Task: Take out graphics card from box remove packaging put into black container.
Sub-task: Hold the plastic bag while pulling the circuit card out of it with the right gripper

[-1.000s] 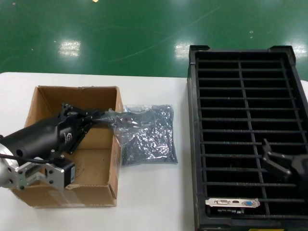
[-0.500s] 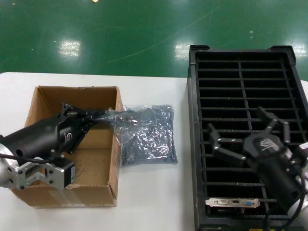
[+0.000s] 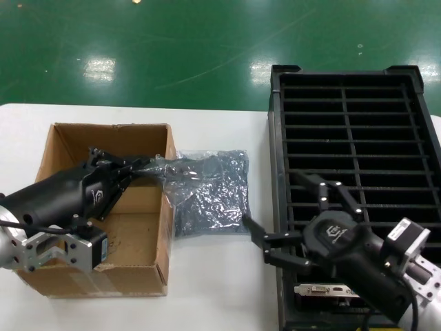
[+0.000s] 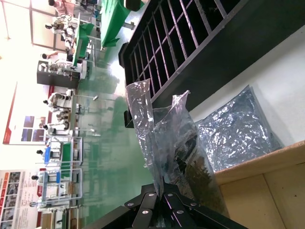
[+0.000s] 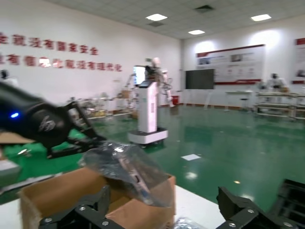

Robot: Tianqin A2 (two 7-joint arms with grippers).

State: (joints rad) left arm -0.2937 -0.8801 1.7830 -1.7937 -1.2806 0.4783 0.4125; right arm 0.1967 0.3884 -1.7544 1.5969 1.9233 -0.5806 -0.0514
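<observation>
Card (image 3: 169,178): bagged, held clear of the box (image 3: 103,207), sticking out past the box's right wall. Dark board shows faintly through the bag (image 4: 169,143) in the left wrist view.

Left gripper (image 3: 134,167) over the box's interior, fingers pressed together on the bag's near edge, bag hanging from them toward the middle of the counter (image 3: 220,283). Pose unchanged over the last second.

Next right: a second, flat bag (image 3: 210,193) on the counter, touching the box's right wall and partly under the held one. Looks empty; cannot be sure.

What changed: right gripper (image 3: 293,221) was low at the crate's right side a second ago, then over the crate, and now it has swung left across the crate's near-left corner. Fingers spread wide, one over the counter just beside the flat bag, the other over the crate's slots. Right wrist view shows the held bag ahead, between its open fingers. Judgement: it is coming in to take the bag's free end so the two arms can strip the card out. Unbagging not yet begun.

Far right: crate (image 3: 351,89), slots mostly bare. One look-alike card (image 3: 324,291) already seated in the nearest row, now partly hidden under the right arm.

In the way: the flat bag lies right under the approach and could be pinched by mistake.
</observation>
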